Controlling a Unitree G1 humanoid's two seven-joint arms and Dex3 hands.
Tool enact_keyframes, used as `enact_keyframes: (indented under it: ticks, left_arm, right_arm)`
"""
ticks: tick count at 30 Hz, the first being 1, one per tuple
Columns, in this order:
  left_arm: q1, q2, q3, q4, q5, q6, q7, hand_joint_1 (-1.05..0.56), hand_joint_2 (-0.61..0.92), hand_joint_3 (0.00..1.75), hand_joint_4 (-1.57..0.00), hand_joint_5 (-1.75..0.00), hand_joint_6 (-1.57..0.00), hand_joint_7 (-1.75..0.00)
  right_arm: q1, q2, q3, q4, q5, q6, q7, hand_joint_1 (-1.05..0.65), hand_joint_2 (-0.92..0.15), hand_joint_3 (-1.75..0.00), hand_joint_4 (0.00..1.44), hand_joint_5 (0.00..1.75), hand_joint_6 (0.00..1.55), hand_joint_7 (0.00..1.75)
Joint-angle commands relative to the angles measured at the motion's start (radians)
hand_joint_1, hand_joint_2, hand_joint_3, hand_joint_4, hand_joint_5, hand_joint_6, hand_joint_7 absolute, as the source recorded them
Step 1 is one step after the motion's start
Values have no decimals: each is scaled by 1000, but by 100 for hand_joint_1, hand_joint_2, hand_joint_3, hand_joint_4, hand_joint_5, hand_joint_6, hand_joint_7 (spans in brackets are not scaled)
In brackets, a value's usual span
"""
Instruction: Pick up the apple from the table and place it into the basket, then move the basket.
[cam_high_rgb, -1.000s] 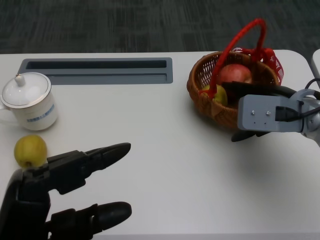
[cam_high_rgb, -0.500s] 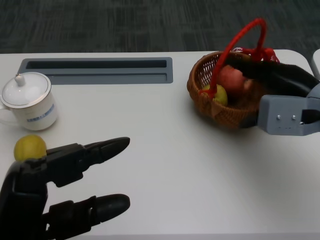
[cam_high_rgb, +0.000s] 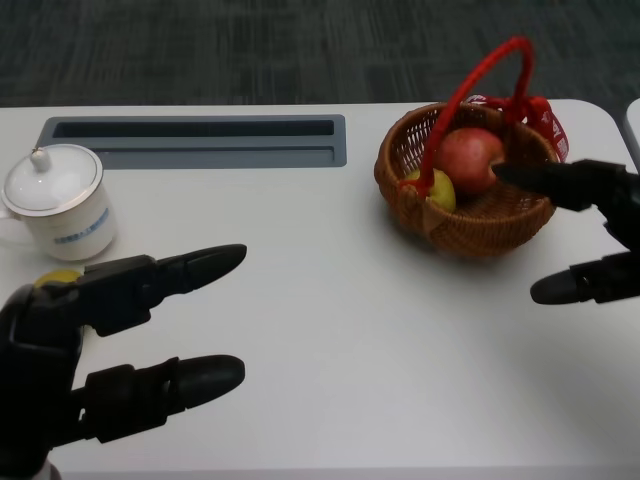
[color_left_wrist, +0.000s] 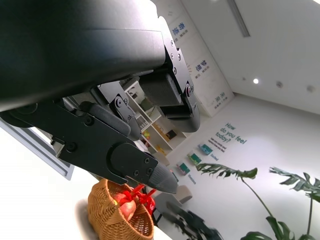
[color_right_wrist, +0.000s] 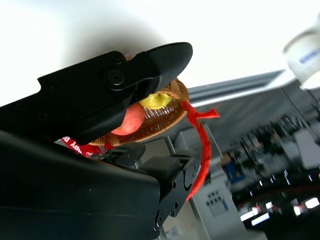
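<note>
Hovering beside the wicker basket (cam_high_rgb: 465, 180), the right robot hand (cam_high_rgb: 590, 235) has its fingers spread and nothing between them: one finger reaches in over the rim toward the red apple (cam_high_rgb: 468, 158), the other lies lower, just outside the basket wall. The apple sits inside already, next to a yellow-green fruit (cam_high_rgb: 431, 188), under the red handle (cam_high_rgb: 478, 85) arching overhead. So the placing looks done, and moving the basket is what remains.

Down at the near edge, the left robot hand (cam_high_rgb: 95, 355) is empty too, fingers apart and pointing across the white table (cam_high_rgb: 320, 300). A yellowish fruit (cam_high_rgb: 55, 277) peeks out behind it, mostly hidden, so I can't tell whether they touch; a lidded white cup (cam_high_rgb: 58, 203) stands just beyond.

The risk now is the grip. Catch the rim on one side only and the basket tilts, rolling the fruit out. Snag the loose red ribbon (cam_high_rgb: 545, 120) instead of the handle and it could slip or drag.
</note>
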Motion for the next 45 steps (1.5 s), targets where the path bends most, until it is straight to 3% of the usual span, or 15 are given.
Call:
enact_keyframes:
  ticks: [1, 4, 9, 16, 21, 34, 45]
  left_arm:
    - [-23, 34, 15, 23, -41, -16, -25, -51, 79, 0, -99, -1, -89, 0]
    - [-32, 42, 20, 31, -50, -18, -32, -50, 79, 0, -100, -1, -89, 0]
    - [-42, 39, 17, 56, -58, -52, -33, -48, 78, 0, -101, -1, -90, 0]
    - [-24, 37, 31, 74, -54, -86, -26, -47, 75, 0, -101, -1, -91, -1]
    - [10, 30, 40, 70, -36, -105, -21, -47, 74, 0, -101, -1, -91, 0]
    - [88, 3, 47, 57, -7, -146, -9, -38, 72, 0, -105, -2, -94, -1]
    - [93, -8, 43, 43, -16, -137, -15, -37, 72, 0, -107, -2, -97, -1]
  right_arm:
    - [74, 39, -58, 1, 83, -139, -37, -49, -81, 0, 89, 6, 80, 5]
    - [107, 94, -66, 28, 151, -244, -2, -40, -81, -1, 97, 4, 87, 3]
    - [135, 166, -39, 18, 248, -315, 106, -39, -83, -1, 97, 2, 86, 1]
    - [150, 271, 48, -16, 467, -317, 315, -35, -79, 0, 92, 0, 83, 0]
    - [148, 330, 68, -29, 586, -288, 469, -38, -78, 0, 87, 0, 79, 0]
    - [117, 448, 25, -23, 688, -229, 731, -39, -78, 0, 80, 0, 73, 0]
    - [115, 484, -45, -11, 712, -219, 847, -40, -79, 0, 78, 0, 71, 0]
